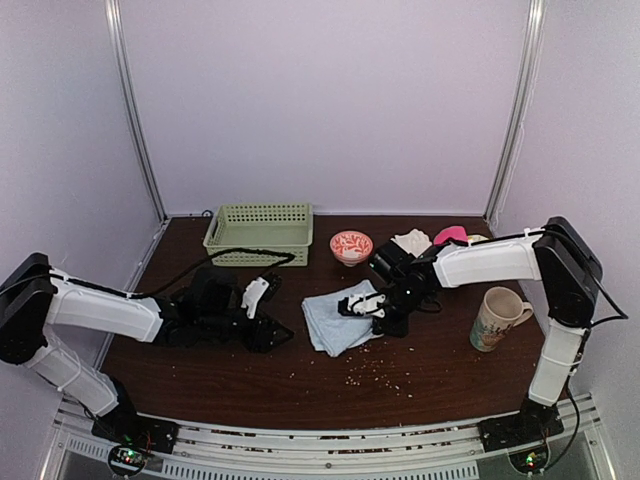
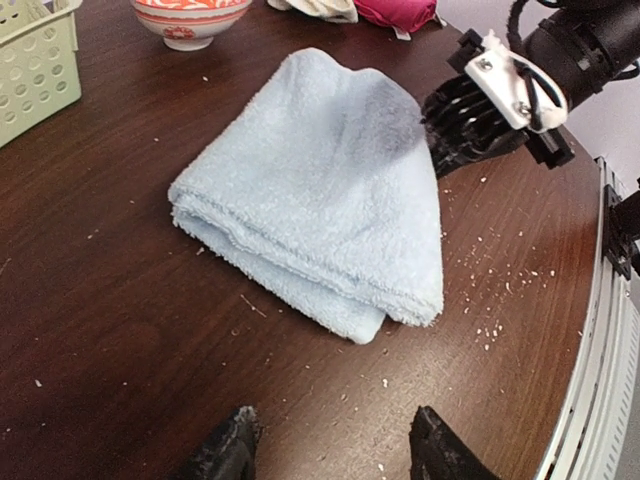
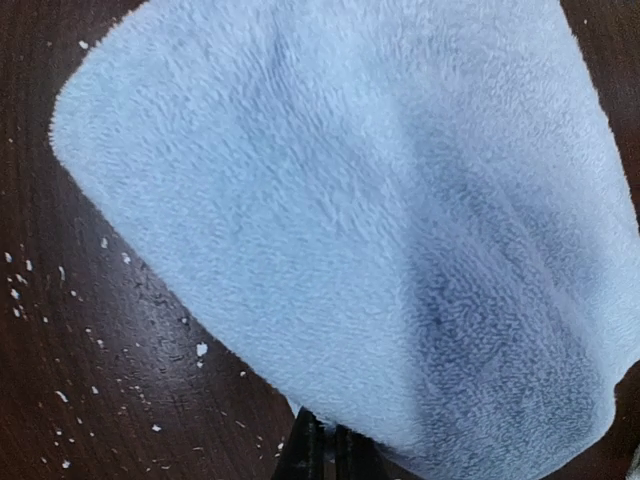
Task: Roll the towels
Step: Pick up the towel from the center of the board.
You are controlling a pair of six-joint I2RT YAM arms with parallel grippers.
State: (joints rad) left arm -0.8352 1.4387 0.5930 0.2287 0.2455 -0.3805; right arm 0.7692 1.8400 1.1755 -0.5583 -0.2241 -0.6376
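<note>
To the left of the folded light blue towel [image 1: 335, 320], the left gripper [image 2: 335, 455] is held low over the table [image 1: 250, 385] with its fingers about half open. The towel's right edge is pinched between the closed fingers of the right gripper [image 2: 442, 128]. Further right of the towel a mug [image 1: 495, 318] is stood, its print too small to be read.

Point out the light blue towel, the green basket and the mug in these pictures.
light blue towel [image 1: 335, 318]: top external view, middle of its folded upper face.
green basket [image 1: 258, 211]: top external view, its far rim.
mug [image 1: 493, 322]: top external view, its printed side.
</note>
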